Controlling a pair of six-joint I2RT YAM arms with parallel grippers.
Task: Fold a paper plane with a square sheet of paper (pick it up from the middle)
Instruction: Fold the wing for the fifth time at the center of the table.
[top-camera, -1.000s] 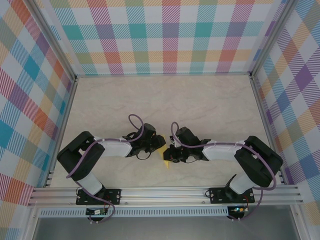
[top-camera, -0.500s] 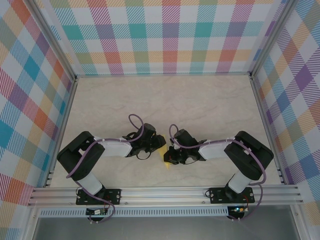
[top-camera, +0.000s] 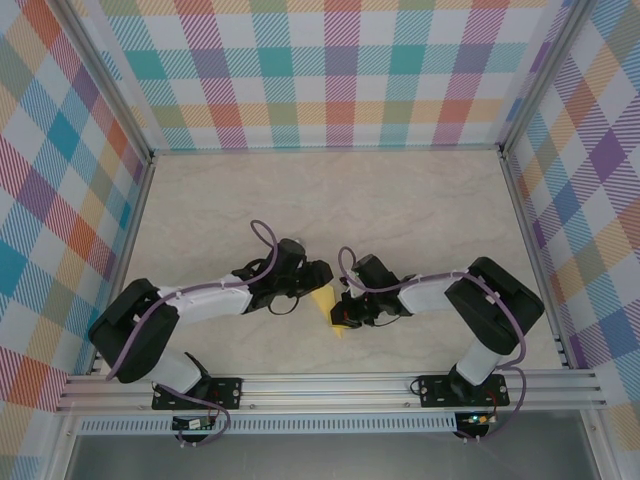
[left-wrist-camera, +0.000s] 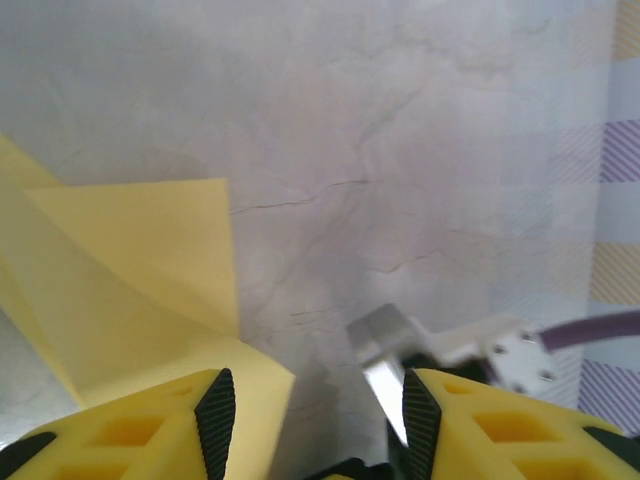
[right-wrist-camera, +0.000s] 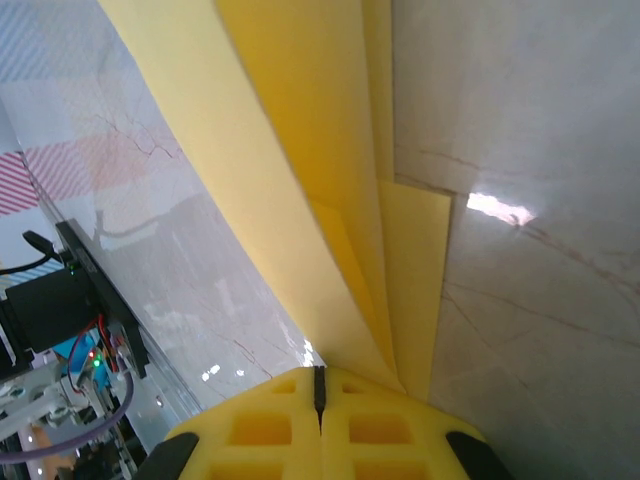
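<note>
While right claw (right-wrist-camera: 318, 388) clamps folded yellow paper (right-wrist-camera: 290, 150) (layered edges), left claw (left-wrist-camera: 310, 410) gapes open, paper corner just beside it.

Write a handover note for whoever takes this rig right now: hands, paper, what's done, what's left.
Left hand: open, low over the table, beside a folded flap of the yellow paper.
Right hand: shut on the paper, pinching its layered folds.
Paper: between the two hands, near the table's front edge.
Done: several folds are in.
Left: likely more creases; a finished plane shape can't be confirmed.
</note>
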